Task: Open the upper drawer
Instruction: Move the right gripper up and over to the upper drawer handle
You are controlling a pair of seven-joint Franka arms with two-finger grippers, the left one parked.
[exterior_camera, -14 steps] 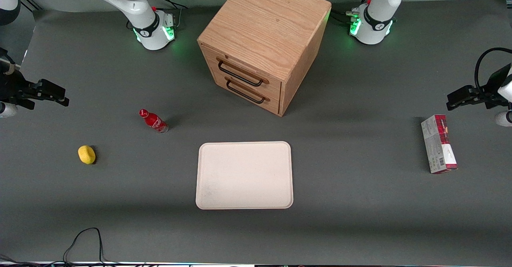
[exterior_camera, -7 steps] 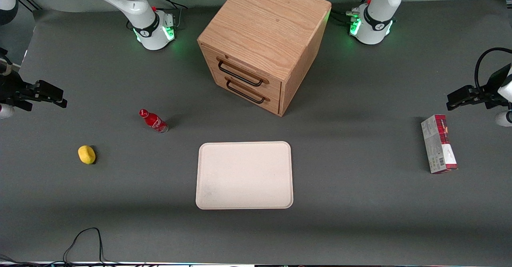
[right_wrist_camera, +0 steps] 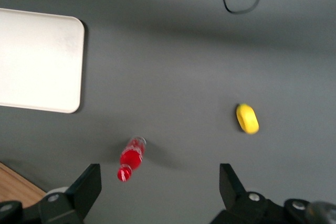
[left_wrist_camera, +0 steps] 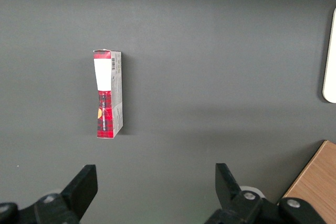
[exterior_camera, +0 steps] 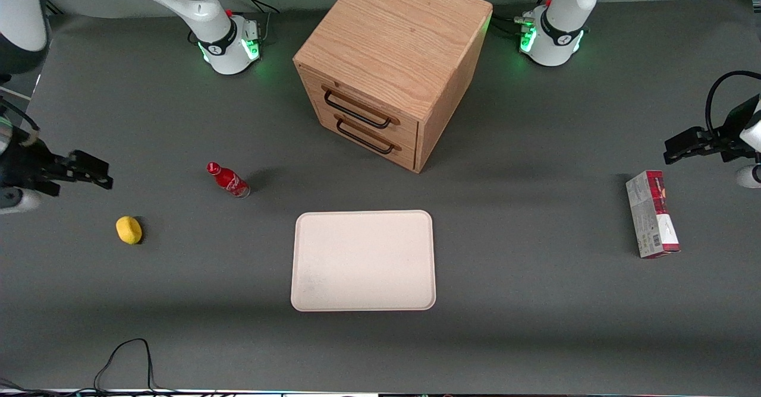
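Your upper drawer [exterior_camera: 361, 107] sits shut in the wooden cabinet [exterior_camera: 395, 40], above its twin. Your end effector [exterior_camera: 98, 174] hangs released, fingers spread, well apart from it toward the working arm's end of the surface [exterior_camera: 535, 302], above the red bottle [right_wrist_camera: 131, 158] and lemon [right_wrist_camera: 247, 118].

gripper [exterior_camera: 98, 174] body cut off (front view), cabinet [right_wrist_camera: 16, 190] slightly cropped
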